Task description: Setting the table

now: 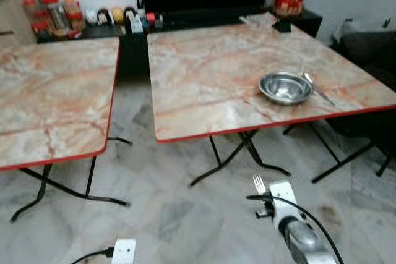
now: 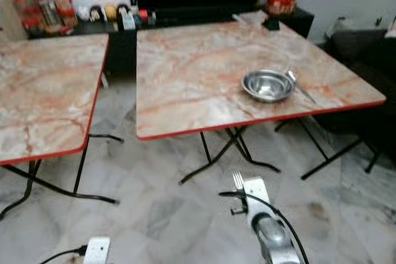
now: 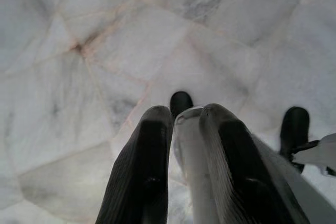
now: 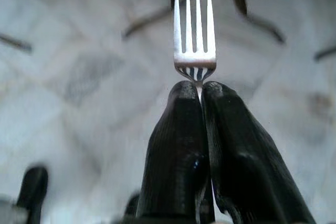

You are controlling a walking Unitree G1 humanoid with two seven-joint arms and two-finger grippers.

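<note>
Low: right claw (image 4: 202,95) pinching fork (image 4: 195,35), short of table edge (image 1: 272,124).

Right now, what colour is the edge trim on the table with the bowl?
Red trim on the table holding the bowl; clearest in the left eye view.

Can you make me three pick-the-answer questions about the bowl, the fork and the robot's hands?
1. Where is the metal bowl?
A. on the floor
B. on the right-hand table
C. on the left-hand table

2. How many prongs has the fork?
A. two
B. three
C. four

3. What is the right gripper doing?
A. pinching the fork
B. open with nothing in it
C. holding the bowl

Answers:
1. B, it sits near the red front edge of the right-hand table, a spoon beside it.
2. C, the right wrist view shows four.
3. A, both black fingers press together on the fork's neck.
</note>
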